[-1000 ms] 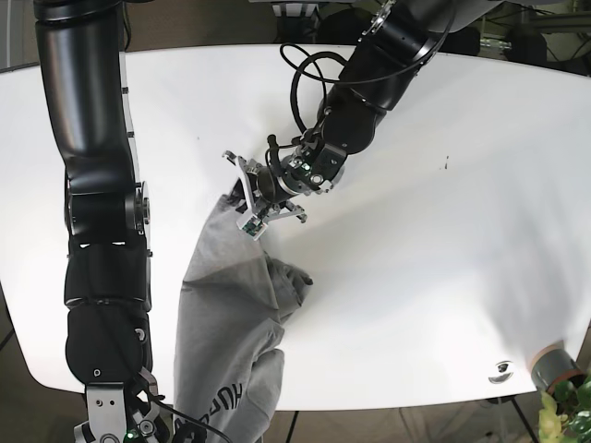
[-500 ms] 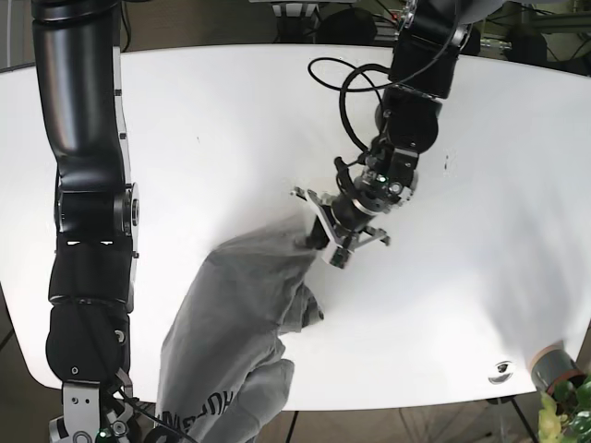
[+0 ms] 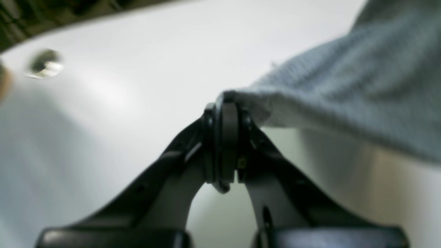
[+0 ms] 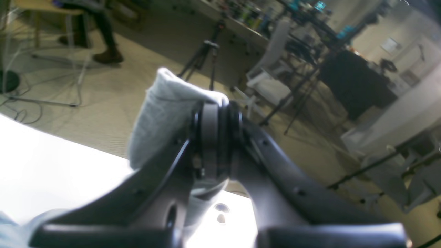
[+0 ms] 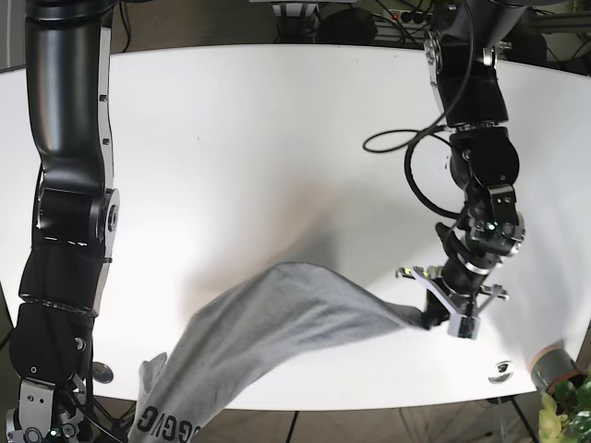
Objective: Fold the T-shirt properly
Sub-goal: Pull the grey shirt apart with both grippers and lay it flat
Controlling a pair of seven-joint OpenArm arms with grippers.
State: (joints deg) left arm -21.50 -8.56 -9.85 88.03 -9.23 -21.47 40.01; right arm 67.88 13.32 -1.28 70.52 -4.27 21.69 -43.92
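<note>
The grey T-shirt point(image 5: 277, 323) hangs stretched in a band across the table's front, from the lower left to the right. My left gripper point(image 5: 434, 318) is shut on its right end, near the front right of the table. In the left wrist view the gripper point(image 3: 224, 103) pinches the shirt's edge, and the shirt point(image 3: 344, 100) trails to the right above the table. My right gripper point(image 4: 217, 110) is shut on a fold of the shirt point(image 4: 162, 113), held out past the table's edge. In the base view it is out of frame, beyond the shirt's printed corner point(image 5: 162, 425).
The white table point(image 5: 277, 138) fills the base view. A small metal disc point(image 5: 501, 371) sits near its front right corner, and shows blurred in the left wrist view point(image 3: 44, 63). A grey pot point(image 5: 554, 365) with a plant stands beside that corner. A tripod point(image 4: 203, 58) stands on the floor.
My left gripper has moved right and toward the front edge, dragging the shirt with it. The crumpled shirt has been pulled out into a long band. The right arm has shifted further to the left.
</note>
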